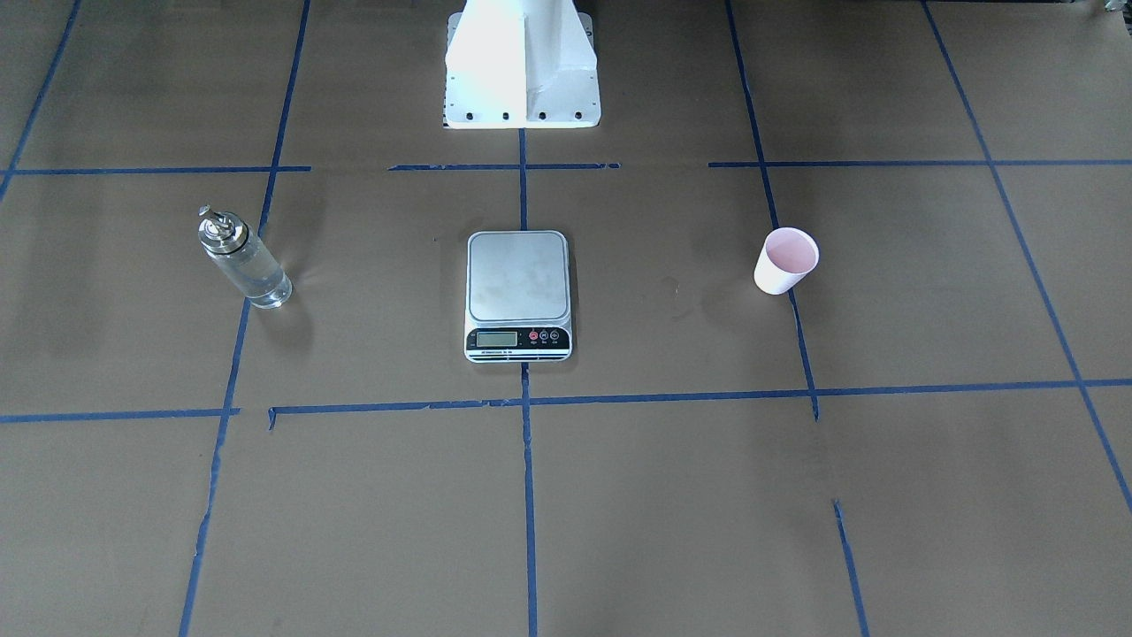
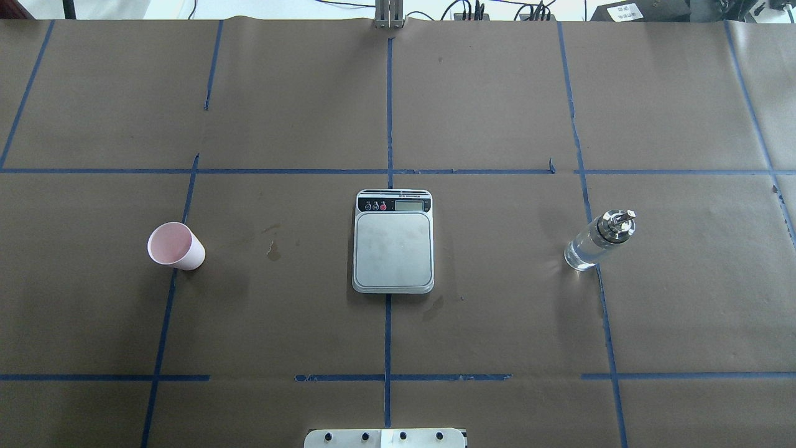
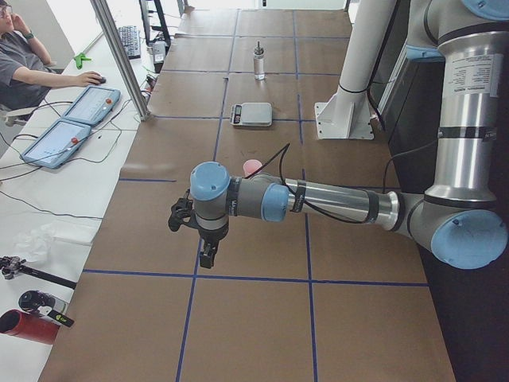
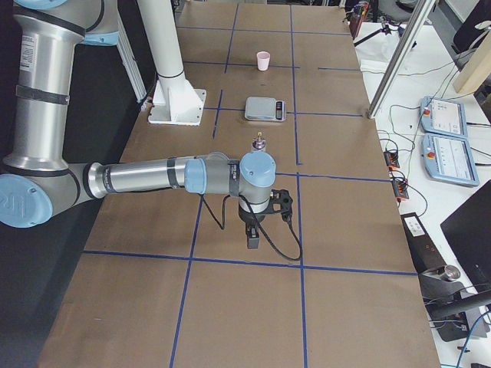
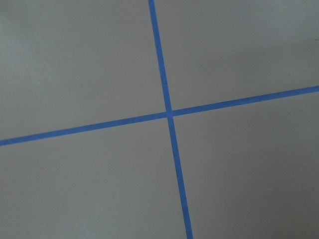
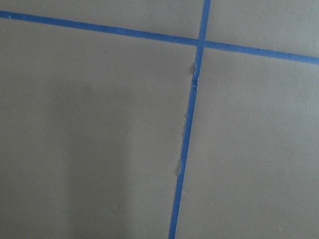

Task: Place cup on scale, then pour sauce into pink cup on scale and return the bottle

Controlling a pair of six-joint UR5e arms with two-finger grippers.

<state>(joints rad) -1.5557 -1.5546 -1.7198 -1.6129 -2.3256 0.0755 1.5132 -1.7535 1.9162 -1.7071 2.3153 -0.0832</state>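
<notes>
The pink cup point(image 1: 785, 260) stands upright on the brown table, to the robot's left of the scale point(image 1: 518, 295); it also shows in the overhead view point(image 2: 175, 246). The scale's platform point(image 2: 393, 246) is bare. The glass bottle point(image 1: 243, 258) with its silver cap stands to the robot's right point(image 2: 598, 241), with clear sauce inside. My left gripper point(image 3: 208, 256) hangs over the table, well short of the cup point(image 3: 252, 167). My right gripper point(image 4: 252, 236) hangs short of the bottle point(image 4: 259, 142). I cannot tell whether either gripper is open or shut. Both wrist views show only taped paper.
The robot's white base point(image 1: 522, 66) stands at the table's edge behind the scale. Blue tape lines point(image 2: 388, 311) grid the brown paper. A person point(image 3: 24, 64) sits beside the table with teach pendants point(image 3: 75, 119) on a side bench.
</notes>
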